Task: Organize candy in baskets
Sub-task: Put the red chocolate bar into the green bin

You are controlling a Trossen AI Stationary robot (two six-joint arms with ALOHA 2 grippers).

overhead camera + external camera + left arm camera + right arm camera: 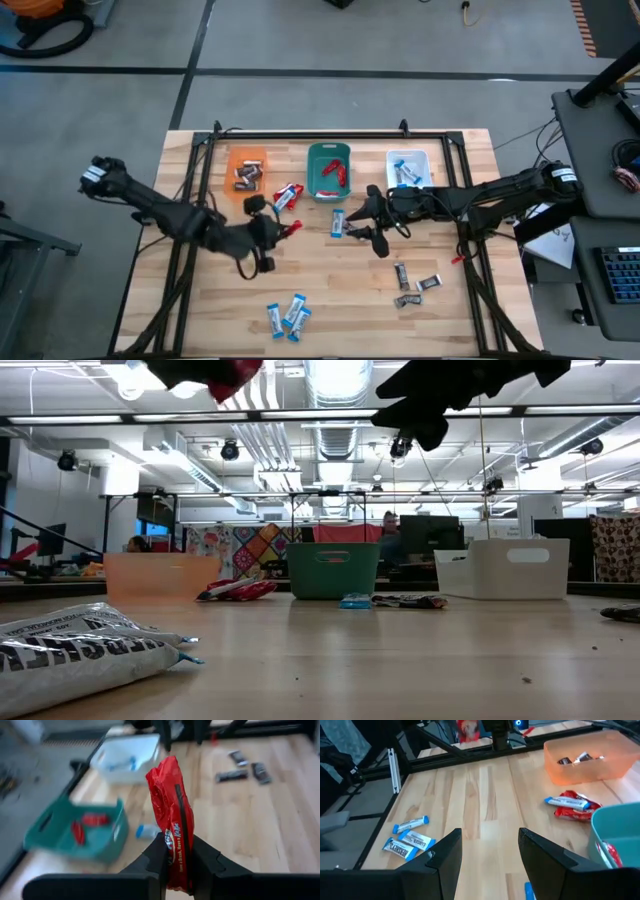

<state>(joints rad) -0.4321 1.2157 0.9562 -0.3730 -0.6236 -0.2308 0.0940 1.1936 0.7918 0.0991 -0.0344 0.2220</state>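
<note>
Red wrapping marks the candy bar pinched upright between the fingers of the left claw, which is held raised above the wooden surface. Ahead of this claw stands the teal basket, with red bars inside, flanked by the orange basket holding dark bars and the whitish basket holding blue-and-white bars. The right claw is spread and empty, raised over the surface, a blue-and-white bar just beside it. Dark bars and blue-and-white bars are scattered on the near part of the surface.
</note>
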